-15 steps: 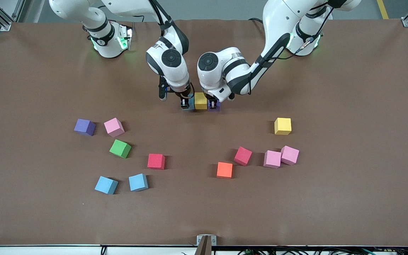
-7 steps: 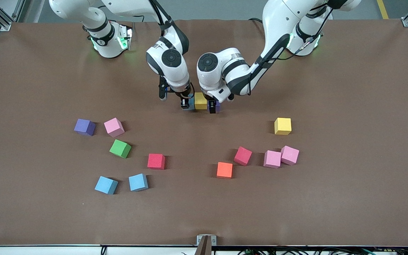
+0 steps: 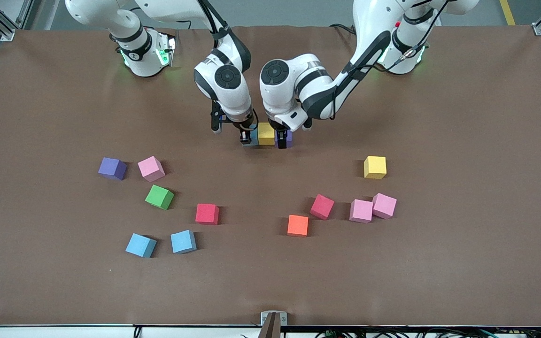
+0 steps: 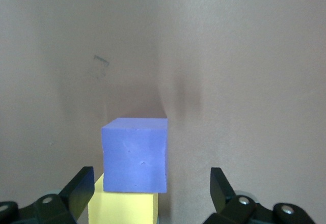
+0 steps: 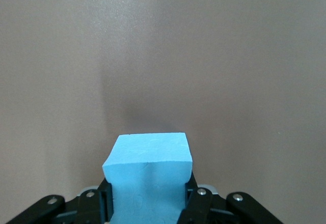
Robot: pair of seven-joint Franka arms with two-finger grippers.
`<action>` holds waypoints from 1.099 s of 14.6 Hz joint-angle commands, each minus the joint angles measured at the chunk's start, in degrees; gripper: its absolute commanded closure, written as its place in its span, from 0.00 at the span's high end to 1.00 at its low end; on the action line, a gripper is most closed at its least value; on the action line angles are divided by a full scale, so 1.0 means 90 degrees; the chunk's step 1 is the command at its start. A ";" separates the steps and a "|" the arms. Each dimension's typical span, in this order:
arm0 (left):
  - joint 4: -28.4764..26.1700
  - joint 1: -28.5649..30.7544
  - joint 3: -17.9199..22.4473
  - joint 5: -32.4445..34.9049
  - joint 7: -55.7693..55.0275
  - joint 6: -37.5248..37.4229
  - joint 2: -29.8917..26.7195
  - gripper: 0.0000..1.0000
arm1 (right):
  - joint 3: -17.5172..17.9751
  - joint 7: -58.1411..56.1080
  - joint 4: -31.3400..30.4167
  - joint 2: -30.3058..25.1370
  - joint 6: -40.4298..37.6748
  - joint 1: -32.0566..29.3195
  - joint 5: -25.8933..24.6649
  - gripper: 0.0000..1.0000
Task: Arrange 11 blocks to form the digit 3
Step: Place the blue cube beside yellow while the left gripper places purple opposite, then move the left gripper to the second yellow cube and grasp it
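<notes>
Near the brown table's robot-side edge, the first bar forms: the left gripper rises open above a purple foam cube touching a yellow foam cube. The right gripper pinches a light blue foam cube alongside; next, probably release and fetch another.

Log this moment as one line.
left claw: open, rising above purple block | right claw: shut on light blue block | yellow block between

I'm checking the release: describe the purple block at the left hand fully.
The purple block is a small matte foam cube with slightly pitted faces. It sits flat on the brown table, flush against a yellow block in the started row. The left hand is rising above it, fingers spread clear of its sides, so nothing grips it.
</notes>
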 commanded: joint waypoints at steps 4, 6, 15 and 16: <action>-0.0020 0.0355 0.0036 -0.0006 0.1260 -0.0312 -0.0506 1.00 | -0.0036 0.0108 0.0119 0.0196 0.0073 0.0112 0.0064 0.12; 0.0000 0.0685 0.0026 -0.0074 0.2186 -0.0370 -0.0662 1.00 | -0.0036 0.0089 0.0119 0.0196 0.0073 0.0083 0.0064 0.23; -0.0097 0.1751 -0.0003 -0.0094 0.6170 -0.0419 -0.1063 0.98 | -0.0046 0.0079 0.0276 0.0244 0.0044 0.0024 0.0045 1.00; -0.0165 0.1859 -0.0013 -0.0094 0.6688 -0.0419 -0.1073 0.98 | -0.0046 0.0079 0.0276 0.0244 0.0034 0.0024 0.0045 1.00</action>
